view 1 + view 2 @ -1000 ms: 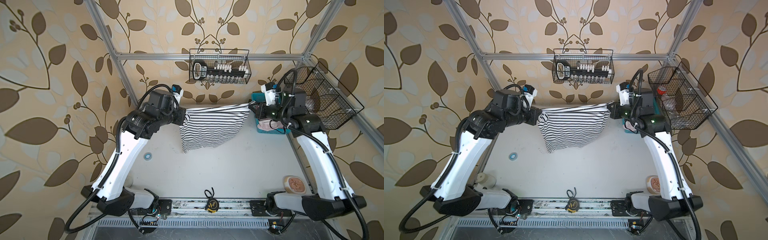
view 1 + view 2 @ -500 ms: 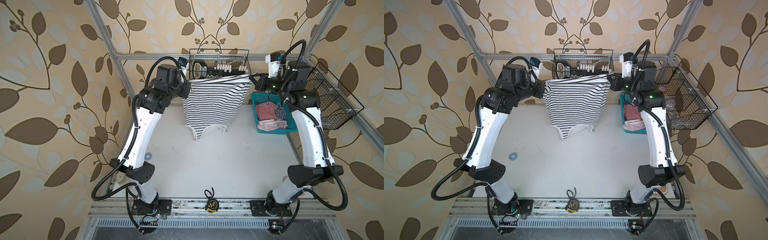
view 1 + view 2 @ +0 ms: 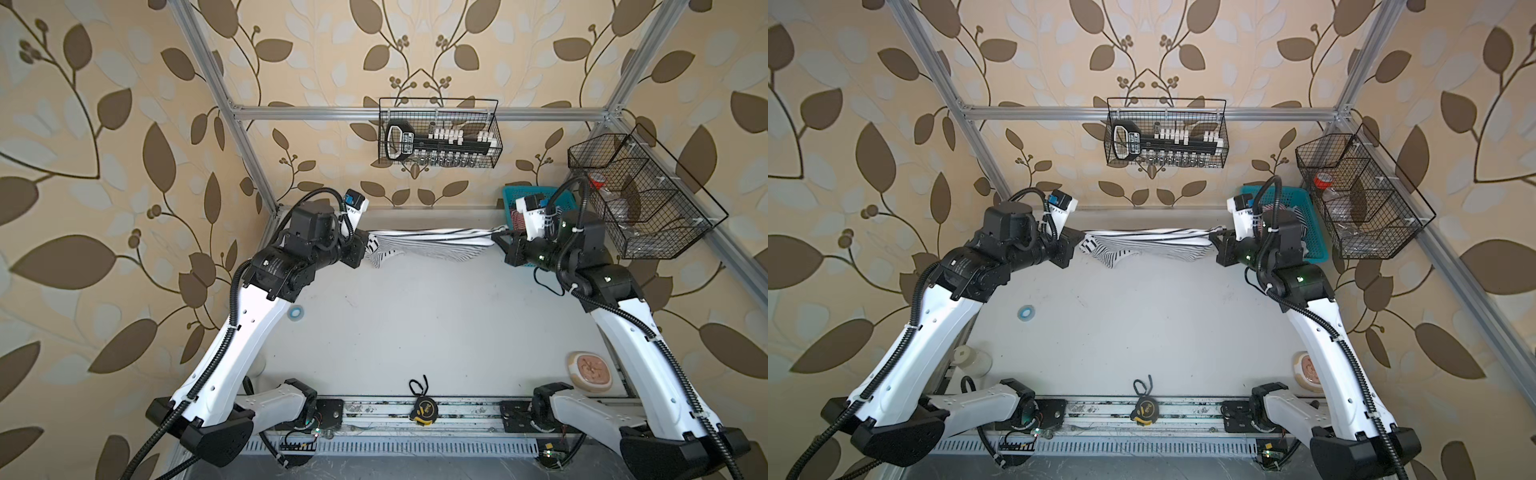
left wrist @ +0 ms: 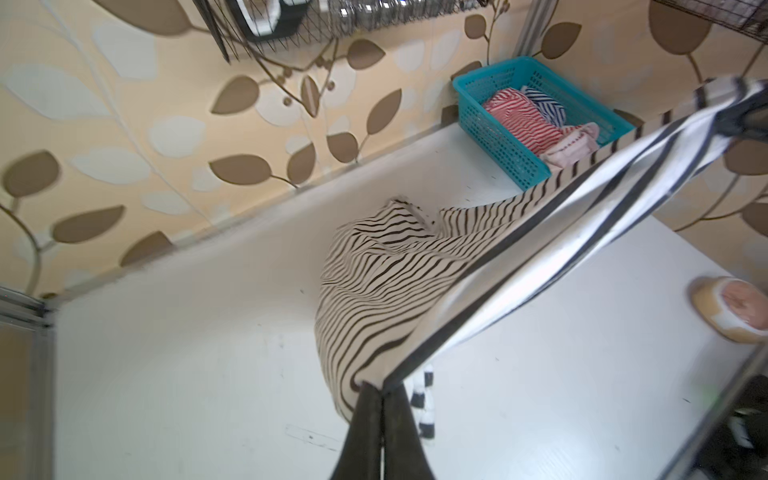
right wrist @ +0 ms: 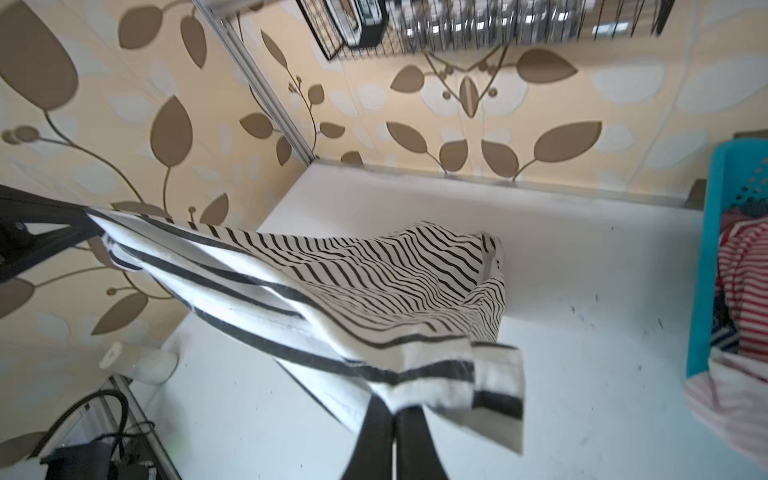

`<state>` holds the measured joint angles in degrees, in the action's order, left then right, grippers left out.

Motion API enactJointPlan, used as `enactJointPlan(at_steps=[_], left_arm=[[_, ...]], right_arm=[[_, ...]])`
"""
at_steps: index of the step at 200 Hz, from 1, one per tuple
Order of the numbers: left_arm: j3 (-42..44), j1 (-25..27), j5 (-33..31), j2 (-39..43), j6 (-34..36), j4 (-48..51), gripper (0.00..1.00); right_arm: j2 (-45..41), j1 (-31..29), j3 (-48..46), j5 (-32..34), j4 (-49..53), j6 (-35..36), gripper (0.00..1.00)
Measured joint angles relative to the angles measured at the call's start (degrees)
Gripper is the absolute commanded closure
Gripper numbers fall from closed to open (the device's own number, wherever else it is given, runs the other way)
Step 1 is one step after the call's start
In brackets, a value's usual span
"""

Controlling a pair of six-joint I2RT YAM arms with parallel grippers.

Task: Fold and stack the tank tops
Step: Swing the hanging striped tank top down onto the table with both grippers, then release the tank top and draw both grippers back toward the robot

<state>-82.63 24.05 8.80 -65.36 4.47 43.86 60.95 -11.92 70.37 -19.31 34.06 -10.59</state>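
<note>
The black-and-white tank top (image 3: 432, 245) (image 3: 1150, 243) is stretched in a taut band between both grippers, well above the far part of the table. Its body (image 4: 395, 270) (image 5: 374, 282) sags and trails toward the back wall. My left gripper (image 3: 368, 245) (image 4: 382, 388) is shut on one corner of the hem. My right gripper (image 3: 496, 241) (image 5: 392, 409) is shut on the other corner. The red-and-white top (image 4: 523, 120) (image 5: 744, 282) and the navy-and-white top (image 4: 544, 106) lie crumpled in the turquoise basket (image 4: 498, 141) (image 3: 1291, 191) at the back right.
A wire basket of tools (image 3: 438, 133) hangs on the back wall, another wire basket (image 3: 640, 199) on the right frame. On the table are a tape roll (image 3: 296, 311), a tape measure (image 3: 424, 409), a round dish (image 3: 590, 370) and a white cup (image 3: 971, 359).
Both arms have come down from a raised pose. The black-and-white top, which hung spread out high before the back wall, is now stretched lower, but still well above the table.
</note>
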Motion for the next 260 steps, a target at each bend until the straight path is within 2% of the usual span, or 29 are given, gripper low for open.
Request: enactJointPlan(at_steps=[27,54,78,103,126,135,146,163,188,216,239,260], left_arm=[[5.6,0.4,2.2,0.7,-3.7,1.4,1.00],[1.3,0.4,-0.2,-4.1,-4.6,3.5,1.00],[-13.6,0.7,-4.5,-13.6,-2.5,4.9,1.00],[-36.4,0.6,-10.3,-27.5,1.7,5.1,1.00],[-58.0,0.6,-14.7,-40.5,5.8,4.9,1.00],[-63.4,0.6,-15.7,-43.7,7.2,4.7,1.00],[-65.7,0.6,-16.6,-45.1,8.3,3.8,1.00],[-62.8,0.4,-16.7,-43.4,9.6,1.3,1.00],[-46.3,0.2,-14.8,-33.6,10.5,-6.1,1.00],[-26.9,0.3,-11.1,-20.4,10.3,-12.5,1.00],[-15.2,0.7,-8.0,-11.7,8.7,-13.2,1.00],[-5.5,2.5,-6.2,-6.2,5.6,-11.3,0.98]], right_arm=[[0.2,-0.8,-3.5,2.7,3.1,-0.2,1.00],[6.0,0.9,0.2,2.9,4.0,-0.3,1.00],[15.5,3.2,12.5,2.9,4.3,-0.3,1.00],[25.4,6.0,28.8,2.6,3.4,-0.8,1.00],[30.7,7.7,39.9,1.9,1.6,-1.8,1.00],[31.4,7.9,42.7,1.5,0.8,-2.2,1.00],[31.5,8.0,45.0,0.9,-0.1,-2.7,1.00],[29.9,7.9,46.0,0.2,-2.2,-2.8,1.00],[24.2,7.9,41.2,-0.9,-5.9,-2.6,1.00],[13.2,7.8,26.1,-2.4,-10.6,-2.4,1.00],[5.8,6.9,13.1,-3.3,-11.5,-2.4,1.00],[1.4,3.6,1.8,-1.9,-9.2,-2.3,1.00]])
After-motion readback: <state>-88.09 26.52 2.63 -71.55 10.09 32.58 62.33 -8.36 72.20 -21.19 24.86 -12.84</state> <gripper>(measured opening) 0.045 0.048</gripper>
